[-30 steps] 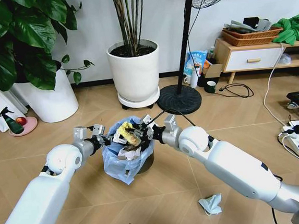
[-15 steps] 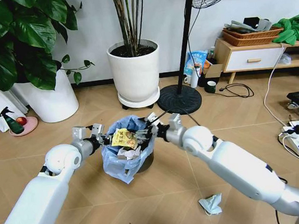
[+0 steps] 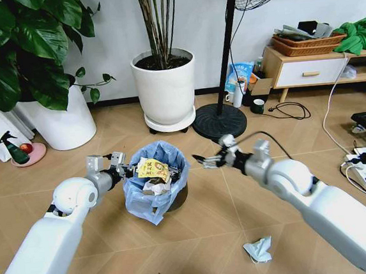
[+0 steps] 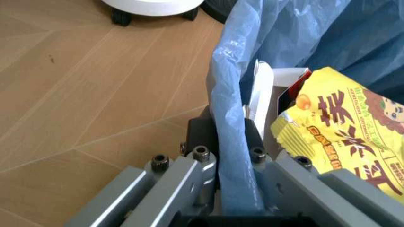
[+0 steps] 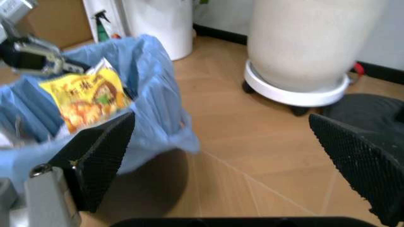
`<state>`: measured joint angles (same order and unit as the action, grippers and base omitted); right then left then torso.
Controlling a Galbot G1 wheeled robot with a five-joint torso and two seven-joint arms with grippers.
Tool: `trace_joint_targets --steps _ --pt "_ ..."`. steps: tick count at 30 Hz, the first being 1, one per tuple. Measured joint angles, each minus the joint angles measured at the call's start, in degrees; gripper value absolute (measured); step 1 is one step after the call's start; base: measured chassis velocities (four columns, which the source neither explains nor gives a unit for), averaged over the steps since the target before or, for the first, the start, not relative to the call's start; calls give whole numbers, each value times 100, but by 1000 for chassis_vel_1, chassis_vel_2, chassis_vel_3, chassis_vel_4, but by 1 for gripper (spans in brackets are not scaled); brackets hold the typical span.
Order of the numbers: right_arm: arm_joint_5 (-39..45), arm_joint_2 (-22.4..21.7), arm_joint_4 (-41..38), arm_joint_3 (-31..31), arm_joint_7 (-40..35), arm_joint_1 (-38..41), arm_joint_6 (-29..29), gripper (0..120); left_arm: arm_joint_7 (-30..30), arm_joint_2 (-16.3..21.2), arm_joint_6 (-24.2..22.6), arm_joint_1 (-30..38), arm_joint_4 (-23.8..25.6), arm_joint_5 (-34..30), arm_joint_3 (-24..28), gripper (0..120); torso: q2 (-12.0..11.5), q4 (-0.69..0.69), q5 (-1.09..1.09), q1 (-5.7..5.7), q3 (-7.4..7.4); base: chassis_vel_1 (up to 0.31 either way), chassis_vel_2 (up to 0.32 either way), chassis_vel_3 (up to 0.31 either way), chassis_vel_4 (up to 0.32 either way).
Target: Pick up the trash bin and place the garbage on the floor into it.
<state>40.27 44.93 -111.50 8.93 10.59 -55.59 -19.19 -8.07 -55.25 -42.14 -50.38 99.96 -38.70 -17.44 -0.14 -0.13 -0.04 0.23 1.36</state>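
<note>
The trash bin point(image 3: 156, 181) is gripped at its rim by the left gripper point(image 3: 127, 171). A yellow wrapper point(image 3: 150, 168) is inside. The right gripper point(image 3: 204, 160) is open and empty beside it. One crumpled paper point(image 3: 257, 249) is left on the floor point(image 3: 198, 238).

- One small round dark trash bin lined with a crinkly light blue plastic bag point(image 3: 154, 189).
- Inside it: one yellow printed snack wrapper point(image 3: 151, 168) and one crumpled white paper point(image 3: 156, 187).
- One crumpled pale paper piece on the herringbone wooden floor point(image 3: 257, 249).
- Two large white plant pots point(image 3: 164, 87) point(image 3: 61, 125).
- One green spray bottle point(image 3: 14, 149).
- One black fan base point(image 3: 219, 121).
- Two robot grippers point(image 3: 133, 171) point(image 3: 207, 161).
</note>
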Motion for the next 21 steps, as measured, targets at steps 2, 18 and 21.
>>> trace_joint_targets --steps 2,18,21 --pt "-56 -124 -103 270 16 -381 90 100 1 -24 1 2 1 2 -2 0 0 0 -2 0 0 0 0 0 0" --pt "-1353 34 773 1802 757 -3059 1120 100 -36 -13 2 -10 -23 19 -19 0 0 1 -1 0 0 0 0 0 0" --pt "-1717 184 1095 1803 961 -3245 1303 100 -38 9 2 -8 -16 13 -19 0 0 0 1 0 1 0 0 0 0"
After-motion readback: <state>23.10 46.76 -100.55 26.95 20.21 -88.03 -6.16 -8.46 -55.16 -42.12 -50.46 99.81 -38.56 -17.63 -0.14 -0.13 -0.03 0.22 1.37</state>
